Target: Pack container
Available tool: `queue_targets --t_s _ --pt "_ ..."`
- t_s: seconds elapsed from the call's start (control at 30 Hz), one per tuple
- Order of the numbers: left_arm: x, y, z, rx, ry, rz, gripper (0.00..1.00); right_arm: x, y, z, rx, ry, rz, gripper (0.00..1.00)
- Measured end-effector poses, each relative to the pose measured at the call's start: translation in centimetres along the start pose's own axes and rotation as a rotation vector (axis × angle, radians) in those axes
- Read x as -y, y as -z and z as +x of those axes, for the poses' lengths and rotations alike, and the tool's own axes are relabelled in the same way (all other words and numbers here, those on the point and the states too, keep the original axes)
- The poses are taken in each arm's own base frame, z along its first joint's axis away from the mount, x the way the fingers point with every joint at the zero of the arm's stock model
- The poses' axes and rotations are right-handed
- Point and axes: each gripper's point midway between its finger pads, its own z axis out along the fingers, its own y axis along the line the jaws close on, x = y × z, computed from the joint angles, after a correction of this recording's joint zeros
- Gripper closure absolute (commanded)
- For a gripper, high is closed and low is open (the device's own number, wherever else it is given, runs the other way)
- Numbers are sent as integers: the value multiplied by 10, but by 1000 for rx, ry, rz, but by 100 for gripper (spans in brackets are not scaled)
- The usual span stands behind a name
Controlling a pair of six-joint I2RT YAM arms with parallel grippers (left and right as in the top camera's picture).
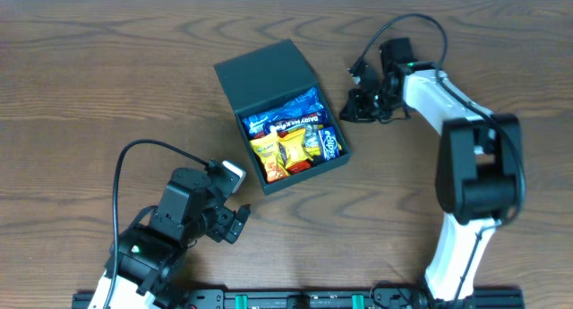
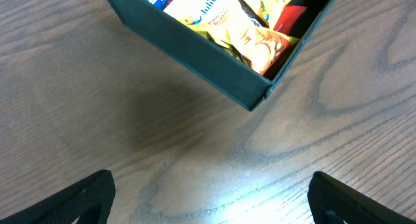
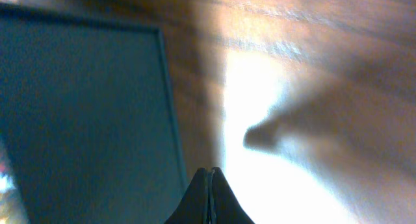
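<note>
The dark teal container sits mid-table with its flat lid open toward the back. It holds several snack packets, blue, yellow and orange. My left gripper is open and empty above the table, in front and to the left of the box. Its view shows the box's near corner with yellow packets inside. My right gripper is shut and empty, just right of the box. Its fingertips sit beside the dark lid.
The brown wood table surrounds the box. Black cables run from both arms. The white right arm stretches along the right side to the front edge. The left arm base is at the front left.
</note>
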Motion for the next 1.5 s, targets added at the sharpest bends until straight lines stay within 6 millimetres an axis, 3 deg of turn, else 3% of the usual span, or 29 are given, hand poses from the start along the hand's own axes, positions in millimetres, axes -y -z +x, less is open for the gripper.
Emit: queue_targets --t_s 0.13,0.23,0.33,0.43,0.5,0.63,0.8,1.13,1.3,1.5 --pt "0 0 0 0 0 0 4 -19 56 4 52 54 78 99" --pt "0 0 0 0 0 0 5 -46 77 15 62 170 110 99" --pt "0 0 0 0 0 0 4 -68 63 43 -30 269 122 99" --pt "0 0 0 0 0 0 5 -78 45 67 -107 334 132 99" --pt "0 0 0 0 0 0 5 -74 37 78 -141 342 149 99" --pt "0 0 0 0 0 0 5 -48 25 93 -172 310 245 99" --pt "0 0 0 0 0 0 5 -30 24 106 -208 263 327 99" --pt "0 0 0 0 0 0 5 -33 27 158 -374 139 427 99" --pt "0 0 0 0 0 0 5 -44 31 132 -220 140 404 99" --pt "0 0 0 0 0 0 5 -69 80 67 139 178 331 99"
